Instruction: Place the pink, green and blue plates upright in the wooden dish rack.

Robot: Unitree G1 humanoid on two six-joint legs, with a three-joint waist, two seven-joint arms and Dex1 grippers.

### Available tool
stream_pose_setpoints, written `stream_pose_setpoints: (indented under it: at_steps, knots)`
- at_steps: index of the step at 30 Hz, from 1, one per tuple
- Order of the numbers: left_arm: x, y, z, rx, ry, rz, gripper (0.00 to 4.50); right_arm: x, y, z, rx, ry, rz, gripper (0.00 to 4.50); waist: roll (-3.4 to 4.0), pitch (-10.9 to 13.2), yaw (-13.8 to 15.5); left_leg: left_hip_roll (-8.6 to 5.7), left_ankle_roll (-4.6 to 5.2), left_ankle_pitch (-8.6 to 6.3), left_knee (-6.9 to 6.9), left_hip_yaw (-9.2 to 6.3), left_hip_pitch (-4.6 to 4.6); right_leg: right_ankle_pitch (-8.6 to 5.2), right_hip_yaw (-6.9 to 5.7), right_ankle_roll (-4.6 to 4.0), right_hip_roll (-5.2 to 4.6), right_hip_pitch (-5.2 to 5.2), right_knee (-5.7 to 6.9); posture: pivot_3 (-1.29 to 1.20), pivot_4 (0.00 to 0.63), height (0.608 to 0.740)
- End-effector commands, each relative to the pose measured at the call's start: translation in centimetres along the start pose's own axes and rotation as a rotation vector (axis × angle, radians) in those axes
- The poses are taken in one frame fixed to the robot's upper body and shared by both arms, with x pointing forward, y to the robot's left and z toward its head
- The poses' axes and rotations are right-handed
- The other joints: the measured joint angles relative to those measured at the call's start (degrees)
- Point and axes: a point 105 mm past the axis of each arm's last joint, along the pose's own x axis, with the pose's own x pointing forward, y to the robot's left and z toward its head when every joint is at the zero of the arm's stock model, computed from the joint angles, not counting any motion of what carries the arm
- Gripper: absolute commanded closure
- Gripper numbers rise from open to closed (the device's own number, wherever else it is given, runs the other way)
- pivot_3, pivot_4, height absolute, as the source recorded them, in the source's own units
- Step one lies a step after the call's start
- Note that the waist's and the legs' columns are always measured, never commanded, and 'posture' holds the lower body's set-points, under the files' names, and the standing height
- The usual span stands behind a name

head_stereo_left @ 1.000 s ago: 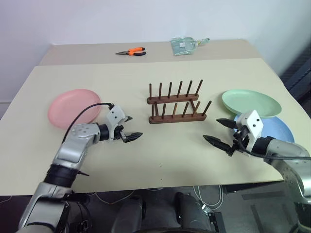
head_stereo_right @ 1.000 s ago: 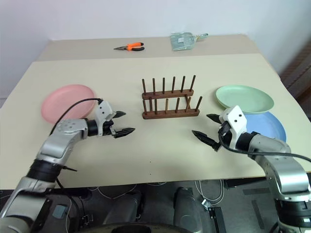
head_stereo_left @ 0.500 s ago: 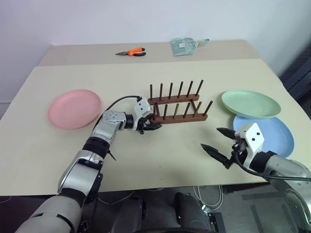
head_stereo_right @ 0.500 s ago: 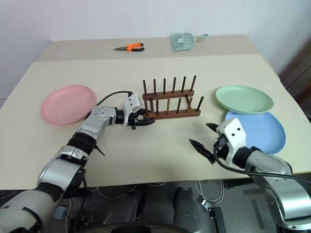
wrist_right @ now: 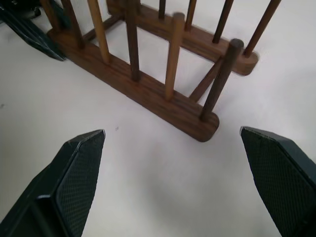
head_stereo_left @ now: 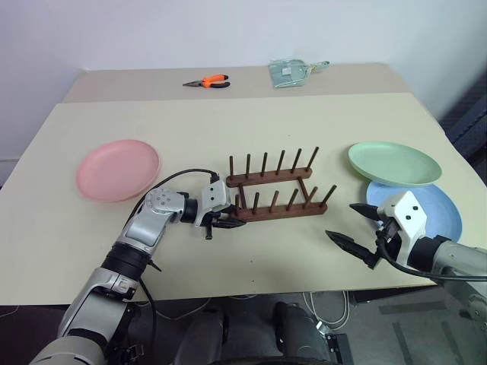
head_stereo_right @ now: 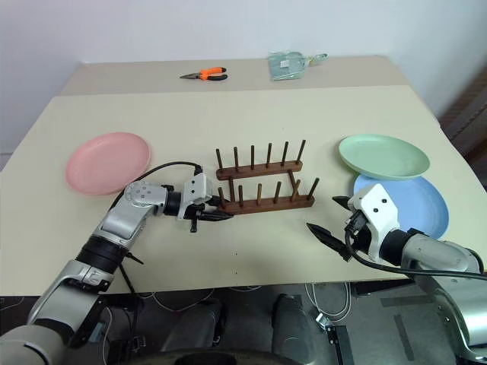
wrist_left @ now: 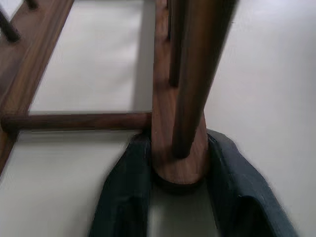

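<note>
Beige tabletop [head_stereo_left: 319,114] against white wall [head_stereo_left: 152,30]

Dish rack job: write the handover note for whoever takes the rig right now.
Left gripper: closed on the near rail's end of the wooden dish rack, which sits mid-table.
Right gripper: open, holding nothing, hovering right of the rack.
Pink plate: flat on the table, left.
Green plate: right, its edge overlapping the blue plate.
Done: no plate racked.
Left: stand all three plates upright between the pegs.
</note>
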Motion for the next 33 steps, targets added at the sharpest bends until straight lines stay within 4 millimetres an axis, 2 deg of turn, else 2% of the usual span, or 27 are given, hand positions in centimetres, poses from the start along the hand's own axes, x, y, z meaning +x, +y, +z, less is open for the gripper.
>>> stream_pose_setpoints:
  at_steps: [1, 2, 3, 5, 7, 9, 10, 12, 15, 19, 22, 24, 27, 30, 31, 33]
  knots:
    - [-1.5, 1.3, -1.4, -0.049, 0.079, 0.111, 0.73, -0.2, -0.2, -0.1, -0.028, 0.008, 0.003, 0.57, 0.0, 0.0, -0.1, 0.0, 0.0, 0.0, 0.0, 0.01, 0.01, -0.01, 0.0, -0.02, 0.0, 0.0, 0.0, 0.0, 0.15, 0.74]
    - [-2.4, 1.6, -1.7, -0.074, 0.091, 0.14, 0.25, -0.2, 0.1, -0.2, -0.023, 0.008, 0.022, 0.88, 0.0, 0.0, -0.2, 0.01, 0.0, 0.0, 0.0, 0.01, 0.02, -0.03, 0.0, -0.04, 0.0, 0.0, 0.01, 0.0, 0.15, 0.74]
    - [-3.3, 1.6, -2.1, -0.101, 0.106, 0.166, 0.0, -0.1, 0.6, -0.3, -0.02, 0.012, 0.043, 1.31, 0.02, 0.0, -0.4, 0.02, 0.0, 0.0, -0.01, 0.01, 0.03, -0.05, 0.01, -0.07, 0.01, -0.01, 0.03, 0.0, 0.15, 0.74]
    - [-5.3, 0.7, -2.5, -0.174, 0.108, 0.182, 0.12, 0.2, 1.5, -0.7, -0.032, 0.028, 0.081, 2.37, -0.01, 0.0, -1.3, 0.11, 0.0, -0.01, -0.1, 0.03, 0.07, -0.05, 0.01, -0.06, 0.09, -0.06, 0.06, 0.0, 0.15, 0.74]
    - [-6.4, -1.3, -2.5, -0.238, 0.105, 0.143, 0.76, 0.9, 2.0, -1.0, -0.034, 0.03, 0.095, 3.38, 0.03, -0.1, -2.0, 0.18, 0.02, -0.02, -0.22, 0.01, 0.1, -0.07, 0.03, -0.03, 0.13, -0.14, 0.14, 0.0, 0.15, 0.74]
    - [-6.3, -3.3, -2.1, -0.265, 0.099, 0.09, 1.77, 1.9, 2.1, -1.4, -0.049, 0.042, 0.08, 4.4, 0.05, -0.1, -2.0, 0.22, 0.07, -0.06, -0.22, -0.01, 0.12, -0.11, 0.1, 0.01, 0.11, -0.22, 0.27, 0.0, 0.15, 0.74]
    - [-5.8, -4.0, -1.8, -0.263, 0.093, 0.076, 2.34, 2.4, 2.0, -1.7, -0.059, 0.05, 0.07, 4.5, 0.08, -0.1, -1.7, 0.2, 0.07, -0.06, -0.22, -0.02, 0.12, -0.17, 0.1, -0.02, 0.07, -0.22, 0.29, 0.0, 0.15, 0.74]
    - [-4.2, -5.0, -1.1, -0.246, 0.075, 0.081, 3.35, 3.6, 1.9, -2.2, -0.084, 0.064, 0.051, 4.5, 0.07, -0.1, -1.1, 0.18, 0.07, -0.06, -0.09, 0.01, 0.07, -0.2, 0.09, -0.02, -0.04, -0.18, 0.3, 0.0, 0.15, 0.74]
    - [-1.3, -5.0, -0.6, -0.214, 0.065, 0.154, 3.35, 5.5, 0.7, -3.0, -0.106, 0.077, -0.031, 4.5, 0.05, -0.1, 0.3, 0.06, 0.07, -0.06, 0.11, -0.03, 0.02, -0.24, 0.07, 0.0, -0.11, 0.0, 0.21, 0.0, 0.15, 0.74]
    - [0.9, -2.4, -1.4, -0.266, 0.103, 0.358, 3.35, 7.7, -0.7, -3.1, -0.124, 0.079, -0.112, 4.5, -0.02, -0.2, 1.1, -0.06, 0.07, -0.05, 0.15, -0.05, 0.06, -0.22, 0.09, 0.0, -0.09, 0.17, 0.11, 0.0, 0.15, 0.74]
    - [1.2, 0.4, -2.1, -0.28, 0.125, 0.523, 3.35, 9.2, -2.7, -2.4, -0.155, 0.054, -0.208, 4.5, -0.13, -0.3, 1.2, -0.07, 0.03, -0.02, 0.16, -0.06, 0.13, -0.19, 0.08, -0.02, -0.03, 0.17, 0.2, 0.0, 0.15, 0.74]
    - [1.2, 1.6, -2.4, -0.282, 0.131, 0.575, 3.35, 10.0, -3.9, -1.9, -0.142, 0.035, -0.26, 4.5, -0.14, -0.3, 1.2, -0.08, -0.03, 0.02, 0.19, -0.05, 0.21, -0.19, 0.09, -0.03, -0.01, 0.16, 0.42, 0.0, 0.15, 0.74]
    - [1.0, 2.6, -2.6, -0.292, 0.132, 0.61, 3.35, 10.6, -4.8, -1.4, -0.157, 0.022, -0.288, 4.5, -0.11, -0.4, 1.0, -0.05, -0.04, 0.03, 0.16, -0.06, 0.29, -0.2, 0.08, -0.04, 0.03, 0.11, 0.61, 0.0, 0.15, 0.74]
    - [0.6, 2.7, -2.6, -0.289, 0.124, 0.61, 3.35, 10.7, -4.8, -0.8, -0.147, -0.009, -0.266, 4.5, -0.11, -0.4, 0.4, -0.06, -0.04, 0.03, 0.13, -0.06, 0.29, -0.19, 0.08, -0.01, 0.04, 0.09, 0.62, 0.0, 0.15, 0.74]
    - [0.2, 2.5, -2.4, -0.296, 0.104, 0.6, 3.38, 10.4, -4.4, -0.2, -0.139, -0.034, -0.23, 4.26, -0.11, -0.4, -0.1, -0.06, -0.04, 0.03, 0.12, -0.07, 0.29, -0.19, 0.08, 0.01, 0.04, 0.08, 0.62, 0.0, 0.15, 0.74]
    - [-0.9, 2.3, -2.0, -0.328, 0.048, 0.593, 2.83, 9.9, -3.3, 0.9, -0.13, -0.081, -0.148, 3.73, -0.1, -0.4, -0.6, -0.06, -0.04, 0.03, 0.07, -0.09, 0.26, -0.12, 0.08, 0.16, 0.04, 0.04, 0.61, 0.0, 0.15, 0.74]
